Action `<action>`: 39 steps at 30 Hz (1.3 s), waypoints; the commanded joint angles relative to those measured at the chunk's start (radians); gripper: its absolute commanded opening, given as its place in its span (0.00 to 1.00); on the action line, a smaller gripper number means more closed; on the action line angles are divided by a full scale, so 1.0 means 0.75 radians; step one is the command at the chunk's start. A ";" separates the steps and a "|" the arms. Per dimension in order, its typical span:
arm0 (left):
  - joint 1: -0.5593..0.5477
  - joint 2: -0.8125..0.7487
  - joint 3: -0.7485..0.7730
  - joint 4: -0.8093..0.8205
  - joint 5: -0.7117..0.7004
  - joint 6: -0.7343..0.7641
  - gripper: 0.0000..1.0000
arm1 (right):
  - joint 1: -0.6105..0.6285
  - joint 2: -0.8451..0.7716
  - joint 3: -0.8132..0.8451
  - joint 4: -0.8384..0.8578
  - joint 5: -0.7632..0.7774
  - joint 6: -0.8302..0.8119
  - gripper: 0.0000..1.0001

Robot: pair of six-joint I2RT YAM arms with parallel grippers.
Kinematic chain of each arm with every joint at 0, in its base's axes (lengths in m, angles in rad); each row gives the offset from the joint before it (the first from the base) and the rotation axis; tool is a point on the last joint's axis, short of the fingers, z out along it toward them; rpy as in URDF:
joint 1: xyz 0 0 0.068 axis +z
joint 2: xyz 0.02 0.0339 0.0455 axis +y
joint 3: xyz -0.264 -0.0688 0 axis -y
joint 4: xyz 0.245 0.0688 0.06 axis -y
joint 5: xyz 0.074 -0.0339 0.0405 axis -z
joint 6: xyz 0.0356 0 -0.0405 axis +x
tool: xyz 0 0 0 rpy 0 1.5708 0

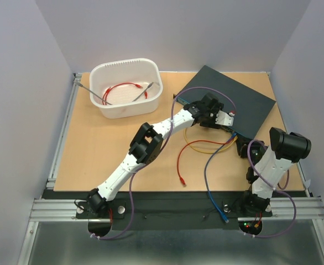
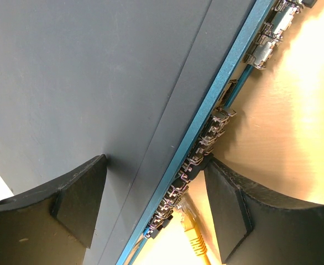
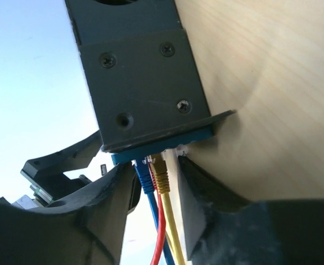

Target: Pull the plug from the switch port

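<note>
The switch [image 1: 236, 98] is a flat dark box at the back right, with its socket edge facing the arms. Blue [image 3: 145, 175], red and yellow [image 3: 161, 175] plugs sit side by side in its ports near one end. My right gripper [image 3: 155, 207] is open, with the three plugs and their cables between its fingers, not clamped. It shows in the top view [image 1: 241, 144] too. My left gripper [image 2: 156, 212] is closed on the switch's socket edge [image 2: 203, 130], one finger over the top and one on the table side, with the yellow plug [image 2: 193, 231] just below.
A white tub [image 1: 102, 74] at the back left holds a red cable and two metal tools. Yellow [image 1: 198, 148], red [image 1: 179, 165] and blue [image 1: 209, 182] cables trail from the switch over the wooden table toward the near edge. Grey walls stand on both sides.
</note>
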 commanded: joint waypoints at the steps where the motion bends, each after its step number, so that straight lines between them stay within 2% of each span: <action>1: 0.005 0.003 0.035 0.389 -0.023 -0.025 0.78 | -0.003 0.155 -0.215 0.294 0.035 -0.024 0.43; 3: 0.003 -0.001 0.039 0.387 -0.017 -0.023 0.79 | -0.001 0.224 -0.213 0.378 0.035 -0.010 0.40; 8: 0.005 -0.011 0.043 0.367 -0.005 -0.021 0.79 | -0.001 0.225 -0.210 0.378 0.064 0.015 0.36; 15: 0.003 -0.013 0.039 0.350 -0.001 -0.015 0.78 | -0.001 0.233 -0.182 0.378 0.062 0.023 0.35; 27: 0.003 -0.026 0.031 0.334 0.005 -0.007 0.78 | 0.001 0.200 -0.098 0.352 0.101 -0.014 0.25; 29: 0.003 -0.028 0.023 0.332 0.006 -0.005 0.78 | -0.001 0.184 -0.098 0.337 0.105 -0.030 0.17; 30: 0.003 -0.030 0.023 0.332 0.006 -0.007 0.78 | -0.001 0.184 -0.098 0.337 0.103 -0.036 0.17; 32: 0.003 -0.030 0.021 0.332 0.006 -0.007 0.78 | -0.001 0.169 -0.051 0.309 0.078 -0.056 0.06; 34: 0.003 -0.032 0.019 0.332 0.006 -0.007 0.78 | -0.001 0.159 -0.051 0.303 0.068 -0.065 0.01; 39: 0.003 -0.038 0.015 0.344 0.008 -0.019 0.78 | -0.001 0.029 -0.077 0.225 0.043 -0.114 0.00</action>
